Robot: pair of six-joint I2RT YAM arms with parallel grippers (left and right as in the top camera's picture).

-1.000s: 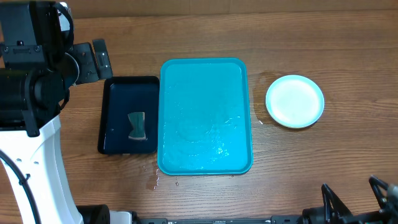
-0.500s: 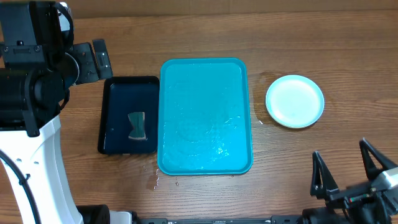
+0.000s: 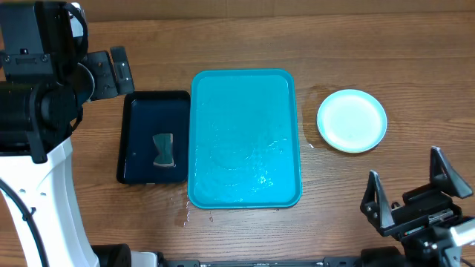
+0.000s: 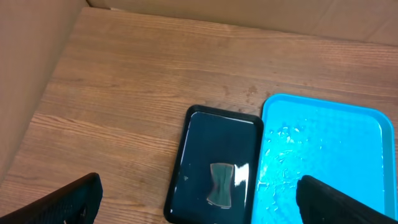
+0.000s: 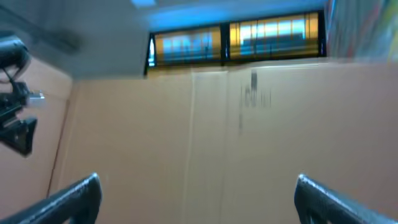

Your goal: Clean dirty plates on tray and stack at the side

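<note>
Plate [image 3: 352,120] with a light-blue rim lies on the counter [image 3: 223,37] toward its right edge, apart from the wet turquoise tray [image 3: 245,137] at mid-counter. Left pincer [image 3: 111,72] by the far-left corner and right pincer [image 3: 404,165] by the near-right corner both gape wide, holding nothing.

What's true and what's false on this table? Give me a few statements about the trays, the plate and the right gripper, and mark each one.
1. No plate lies on the turquoise tray. True.
2. The light-blue plate sits in the black tray. False: it lies on the wooden table, on the far side of the turquoise tray from the black one.
3. A small grey piece lies in the black tray. True.
4. The right gripper is shut on a plate. False: its jaws stand wide open and hold nothing.
5. The turquoise tray is dry. False: water glistens on it.
</note>
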